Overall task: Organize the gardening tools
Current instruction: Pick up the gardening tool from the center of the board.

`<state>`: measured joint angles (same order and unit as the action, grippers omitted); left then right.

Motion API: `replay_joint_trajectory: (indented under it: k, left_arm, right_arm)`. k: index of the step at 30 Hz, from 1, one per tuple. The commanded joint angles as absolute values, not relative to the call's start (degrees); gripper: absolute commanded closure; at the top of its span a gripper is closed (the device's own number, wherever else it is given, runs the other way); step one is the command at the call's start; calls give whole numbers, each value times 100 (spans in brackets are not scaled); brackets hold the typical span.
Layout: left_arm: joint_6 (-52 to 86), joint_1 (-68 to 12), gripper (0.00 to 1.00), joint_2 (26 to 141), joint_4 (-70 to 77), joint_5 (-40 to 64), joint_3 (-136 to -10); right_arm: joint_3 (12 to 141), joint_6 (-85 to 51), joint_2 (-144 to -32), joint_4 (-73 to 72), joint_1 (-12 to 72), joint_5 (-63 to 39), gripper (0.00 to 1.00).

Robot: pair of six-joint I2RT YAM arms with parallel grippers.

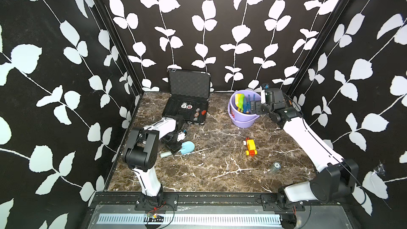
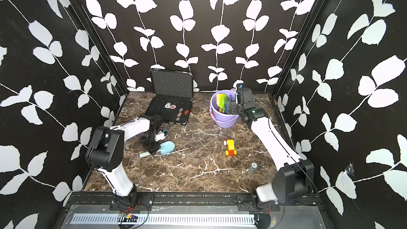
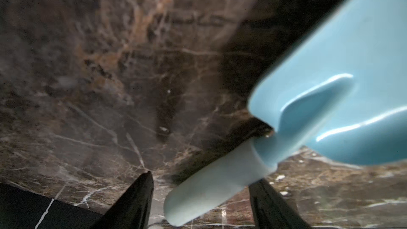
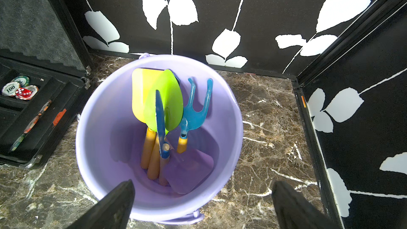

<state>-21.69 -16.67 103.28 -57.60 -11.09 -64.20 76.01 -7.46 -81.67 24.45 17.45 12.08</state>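
Note:
A light-blue shovel [image 1: 188, 146] [image 2: 168, 146] lies flat on the marble table at the left. My left gripper [image 1: 174, 149] [image 3: 201, 179] points down over its pale handle [image 3: 209, 190], which lies between the open jaws. One finger stands clear of it and the other is close against it. At the back right, a purple bucket [image 1: 242, 122] [image 4: 105, 128] holds a yellow shovel [image 4: 141, 93], a green shovel [image 4: 169, 98], a dark blue shovel [image 4: 160, 115], a blue fork [image 4: 196, 111] and a purple shovel [image 4: 189, 170]. My right gripper [image 1: 252, 106] [image 4: 202, 186] hovers open and empty over the bucket's rim.
An open black case [image 1: 187, 109] with round chips stands at the back left, just behind my left arm. A yellow-and-red toy vehicle [image 1: 251, 147] sits mid-table, and a small clear jar [image 1: 275, 166] lies at the front right. Leaf-patterned walls enclose three sides.

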Motion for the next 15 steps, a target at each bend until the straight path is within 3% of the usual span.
replay_joint_trajectory:
  k: [1, 6, 8, 10, 15]
  left_arm:
    - [-2316, -1684, 30, 10648, -5914, -969, -6566]
    - [-2259, -1679, 39, 11111, -5993, -848, -6740]
    - [-2236, -1686, 48, 11156, -6019, -751, -6815]
    - [-2237, -1687, 66, 11133, -6038, -614, -6895]
    - [-2237, -1688, 85, 10753, -6048, -300, -7032]
  right_arm:
    - [7552, -738, -8058, 2261, 1721, 1305, 1]
    - [7559, -743, -7987, 2215, 1718, 1320, 1]
    - [7387, -762, -7962, 2162, 1722, 1269, 1]
    - [7354, -771, -7958, 2108, 1718, 1222, 1]
    - [7339, -791, -7980, 2042, 1718, 1165, 1]
